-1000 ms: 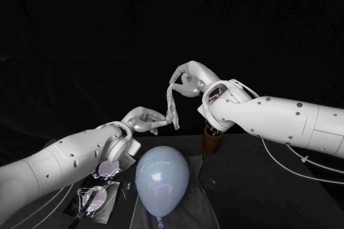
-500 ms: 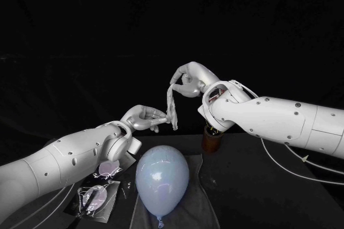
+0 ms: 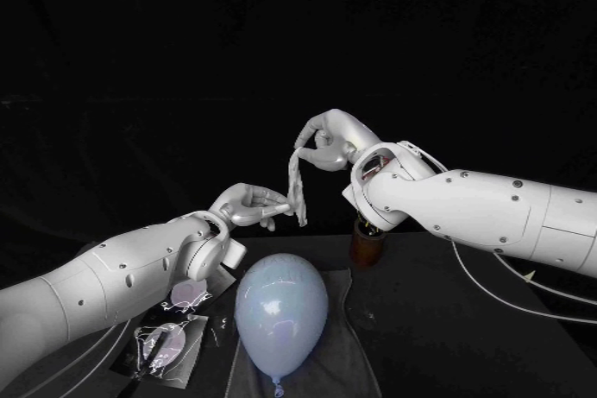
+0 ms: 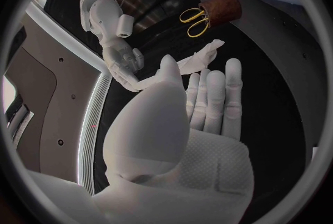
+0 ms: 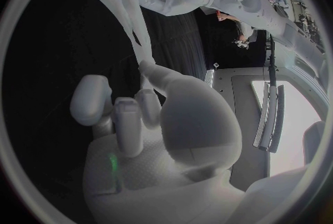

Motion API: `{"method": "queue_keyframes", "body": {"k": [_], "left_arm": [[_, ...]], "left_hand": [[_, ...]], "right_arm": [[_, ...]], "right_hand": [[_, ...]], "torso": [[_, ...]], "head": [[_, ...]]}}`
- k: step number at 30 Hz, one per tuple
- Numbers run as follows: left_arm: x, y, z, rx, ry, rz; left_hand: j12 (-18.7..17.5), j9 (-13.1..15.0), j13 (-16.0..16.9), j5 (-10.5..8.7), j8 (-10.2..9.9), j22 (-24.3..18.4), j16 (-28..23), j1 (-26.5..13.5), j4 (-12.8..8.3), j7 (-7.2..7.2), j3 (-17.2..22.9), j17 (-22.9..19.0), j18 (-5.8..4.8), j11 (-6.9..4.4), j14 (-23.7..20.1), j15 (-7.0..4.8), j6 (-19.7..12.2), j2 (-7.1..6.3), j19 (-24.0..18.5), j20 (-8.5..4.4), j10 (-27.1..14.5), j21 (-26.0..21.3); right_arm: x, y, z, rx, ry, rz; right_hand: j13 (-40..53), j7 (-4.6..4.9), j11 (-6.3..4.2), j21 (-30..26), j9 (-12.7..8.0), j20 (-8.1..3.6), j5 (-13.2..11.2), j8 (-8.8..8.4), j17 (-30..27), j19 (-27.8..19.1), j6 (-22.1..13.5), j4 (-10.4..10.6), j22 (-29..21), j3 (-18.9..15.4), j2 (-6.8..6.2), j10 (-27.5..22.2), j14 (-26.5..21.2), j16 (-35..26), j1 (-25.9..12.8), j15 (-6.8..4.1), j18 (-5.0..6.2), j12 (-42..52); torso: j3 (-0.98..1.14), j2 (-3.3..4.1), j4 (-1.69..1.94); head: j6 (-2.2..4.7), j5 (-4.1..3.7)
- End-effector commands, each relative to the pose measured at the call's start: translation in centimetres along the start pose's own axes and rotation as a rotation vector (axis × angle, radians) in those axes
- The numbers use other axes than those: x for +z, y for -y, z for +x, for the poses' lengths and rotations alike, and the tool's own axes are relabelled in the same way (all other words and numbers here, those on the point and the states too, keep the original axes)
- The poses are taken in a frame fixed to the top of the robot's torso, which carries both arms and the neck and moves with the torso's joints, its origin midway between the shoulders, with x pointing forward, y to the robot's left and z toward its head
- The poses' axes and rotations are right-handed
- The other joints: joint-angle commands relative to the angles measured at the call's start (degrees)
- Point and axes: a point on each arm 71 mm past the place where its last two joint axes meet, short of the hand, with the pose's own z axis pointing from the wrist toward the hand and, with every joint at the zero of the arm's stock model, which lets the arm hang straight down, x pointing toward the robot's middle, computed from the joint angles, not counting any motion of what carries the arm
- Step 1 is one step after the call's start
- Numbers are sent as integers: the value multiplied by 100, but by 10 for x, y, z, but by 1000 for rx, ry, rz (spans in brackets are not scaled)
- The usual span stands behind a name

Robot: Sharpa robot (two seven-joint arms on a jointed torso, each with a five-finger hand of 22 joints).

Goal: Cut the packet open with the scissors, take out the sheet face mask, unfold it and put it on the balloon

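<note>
status: the sheet face mask is out of the packet, which lies on the bench left of the balloon. scissors sit in their holder, so you can likely tick off cutting and extraction. the mask hangs above the bench beyond the balloon as a narrow strip (not yet spread). the right hand pinches its upper end and the left hand pinches the lower end. left to do, by my reading: unfold it, then drape it on the balloon.

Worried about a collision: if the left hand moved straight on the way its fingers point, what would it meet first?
Likely the brown cup holding the scissors, past the mask the left hand pinches; depth is unclear.
</note>
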Motion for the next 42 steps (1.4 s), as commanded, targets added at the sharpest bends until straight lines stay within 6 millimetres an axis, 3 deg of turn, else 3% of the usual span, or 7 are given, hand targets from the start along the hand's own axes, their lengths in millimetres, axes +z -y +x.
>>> {"method": "queue_keyframes", "body": {"k": [1, 14, 24, 27, 30, 35, 42], "left_arm": [[1, -1, 0, 6, 8, -19], [3, -5, -4, 41, 0, -50], [2, -5, -5, 46, -4, -41], [1, -4, -6, 40, 1, -24], [1, -3, -6, 31, 4, -10], [1, -1, -5, 19, 0, 6], [2, 0, -3, 4, 5, 19]], "left_hand": [[58, -10, 30, 7, 15, 11, 41, -58, -2, 19, -56, 1, 69, 13, 3, 23, -85, 18, 18, -15, -73, 24], [218, -13, 104, 8, 68, 33, 65, -11, -15, 45, -81, -7, 70, 42, -3, 49, -212, 26, 16, 7, -282, 35], [594, 80, 234, 8, 484, 116, 178, 400, -59, -124, -52, 1, 87, -77, 110, -48, 139, 393, 71, -45, -209, 131], [657, 116, 234, 11, 678, 149, 205, 664, -68, -368, 118, 42, 89, -161, 176, -116, 489, 744, 86, -90, -15, 170], [644, 127, 200, 11, 780, 186, 241, 883, -88, -514, 244, 215, 90, -233, 299, -182, 729, 950, 94, -134, 172, 212], [551, 146, 118, 11, 850, 249, 259, 1082, -136, -573, 360, 307, 84, -308, 373, -252, 865, 1071, 84, -190, 401, 272], [397, 180, 8, 12, 894, 335, 284, 1191, -142, -553, 425, 472, 81, -389, 489, -326, 907, 1069, 61, -246, 665, 352]], "right_arm": [[-1, -2, -1, 15, 13, -13], [-1, -4, -1, 41, 18, -32], [-1, -2, -2, 43, 16, -27], [0, -1, -2, 41, 14, -22], [0, 0, -2, 39, 13, -19], [0, 2, -3, 38, 13, -15], [1, 3, -2, 37, 7, -10]], "right_hand": [[1, 3, -6, -18, 5, -1, 17, 32, 1079, 21, 40, 3, 801, 32, -23, 32, 480, 21, -53, -55, -34, 34], [8, 4, -5, -17, 5, -1, 17, 31, 1086, 22, 40, 0, 801, 39, -24, 38, 482, 23, -53, -54, -35, 38], [14, 6, -4, -29, 5, -1, 17, 30, 1079, 19, 40, -2, 798, 45, -26, 42, 480, 20, -54, -53, -33, 41], [14, 6, -4, -29, 5, -1, 17, 30, 1079, 19, 40, -2, 798, 45, -26, 42, 480, 20, -54, -53, -33, 41], [14, 6, -4, -29, 5, -1, 17, 30, 1079, 19, 40, -2, 798, 45, -26, 42, 480, 20, -54, -53, -33, 41], [19, 7, -2, -47, 5, -1, 17, 30, 1074, 15, 39, -4, 794, 49, -28, 46, 479, 19, -57, -53, -30, 43], [21, 8, -1, -31, 6, -1, 17, 29, 1078, 20, 39, -5, 798, 51, -31, 48, 480, 20, -60, -52, -33, 44]], "torso": [[-2, 2, 1], [-3, 2, 8], [0, 2, 3], [0, 1, 4], [-1, 3, 2], [-2, 3, -1], [0, 4, 3]], "head": [[-2, -31], [-3, -13], [-12, -8], [-16, -1], [-20, -3], [-40, 11], [-55, 7]]}}
